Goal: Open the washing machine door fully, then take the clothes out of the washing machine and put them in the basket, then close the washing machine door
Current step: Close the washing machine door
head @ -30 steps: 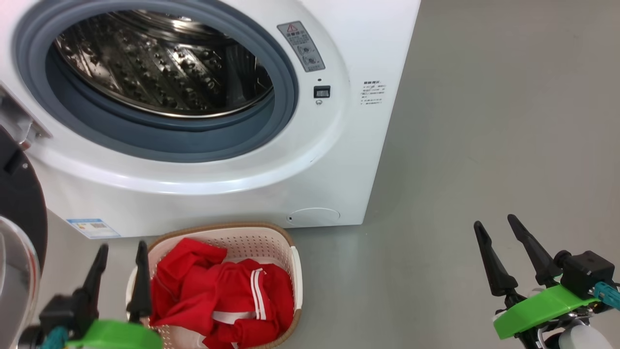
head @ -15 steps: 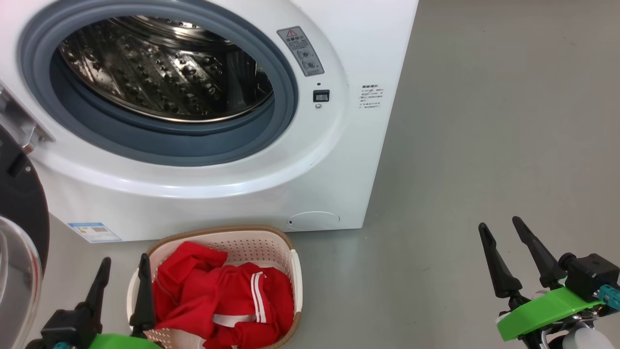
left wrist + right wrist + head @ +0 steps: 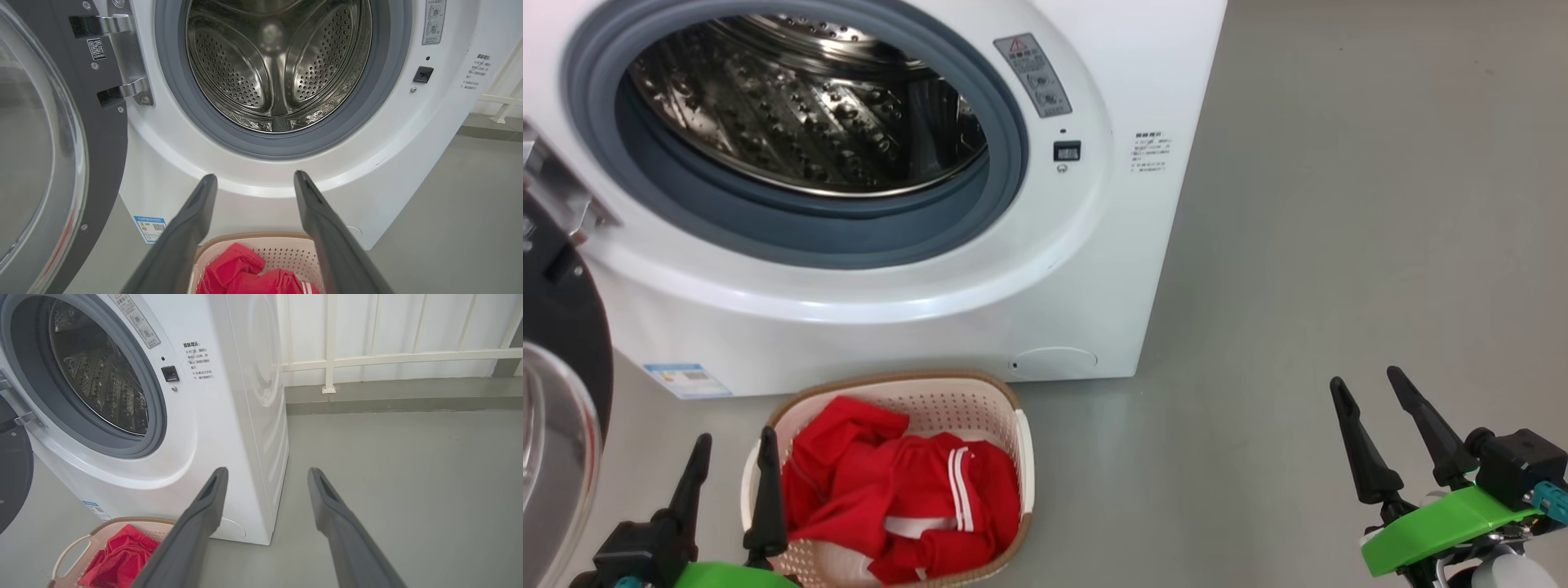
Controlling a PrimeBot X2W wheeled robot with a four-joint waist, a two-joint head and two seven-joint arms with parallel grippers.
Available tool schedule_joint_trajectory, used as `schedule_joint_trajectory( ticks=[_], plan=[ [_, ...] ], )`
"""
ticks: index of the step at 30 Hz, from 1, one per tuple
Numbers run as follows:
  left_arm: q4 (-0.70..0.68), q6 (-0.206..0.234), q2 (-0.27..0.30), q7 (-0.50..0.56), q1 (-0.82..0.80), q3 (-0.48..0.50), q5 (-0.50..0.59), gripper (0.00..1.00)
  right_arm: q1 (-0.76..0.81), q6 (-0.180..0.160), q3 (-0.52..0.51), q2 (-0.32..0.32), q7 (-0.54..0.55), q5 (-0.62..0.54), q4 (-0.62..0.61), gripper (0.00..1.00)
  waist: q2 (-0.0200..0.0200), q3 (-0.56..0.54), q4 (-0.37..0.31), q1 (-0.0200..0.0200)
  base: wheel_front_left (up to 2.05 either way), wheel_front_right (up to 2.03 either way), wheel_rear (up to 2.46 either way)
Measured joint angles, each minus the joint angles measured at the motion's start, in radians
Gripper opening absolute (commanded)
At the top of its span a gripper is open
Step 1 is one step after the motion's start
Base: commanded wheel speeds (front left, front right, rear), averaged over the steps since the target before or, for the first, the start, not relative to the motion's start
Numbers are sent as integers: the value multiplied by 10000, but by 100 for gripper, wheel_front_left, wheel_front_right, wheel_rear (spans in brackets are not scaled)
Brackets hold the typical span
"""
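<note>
Before the white front-loading washing machine (image 3: 1094,269), left gripper (image 3: 734,438) and right gripper (image 3: 1364,377) gape empty; shutting its black-rimmed glass door (image 3: 564,327) might clip the nearby cream perforated basket (image 3: 890,380).

The clothes (image 3: 907,498) lie in the basket (image 3: 1025,457) before the washing machine (image 3: 1045,269).

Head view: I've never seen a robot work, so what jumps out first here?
The bright red clothes heaped in the basket on the floor, right below the washing machine. Above them gapes the shiny steel drum, with the washing machine door swung open at the left. The left gripper and right gripper hover open at the bottom corners.
</note>
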Motion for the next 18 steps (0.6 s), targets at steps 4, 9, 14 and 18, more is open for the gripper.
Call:
schedule_joint_trajectory(
  ticks=[4, 9, 14, 18],
  plan=[
    [-8, 0, -17, 0, 0, -12, 0, 100, 51, 0, 0, -4, 0, 0, 0, 100, 0, 6, 31, 0, -150, 150, 0],
    [-42, 0, -67, 0, 1, -38, -77, 100, 148, 0, 6, -4, 0, 0, -10, 100, 0, 17, 67, 0, -134, 134, 0],
    [-61, 0, -69, 0, 2, -40, -77, 100, 148, 0, 8, -2, 0, 0, -12, 100, 0, 26, 101, 0, -67, 67, 0],
    [-59, 0, -73, 0, 2, -38, -75, 100, 148, 0, 8, 0, 0, 0, -12, 100, 0, 51, 143, 0, -10, 10, 0]
  ],
)
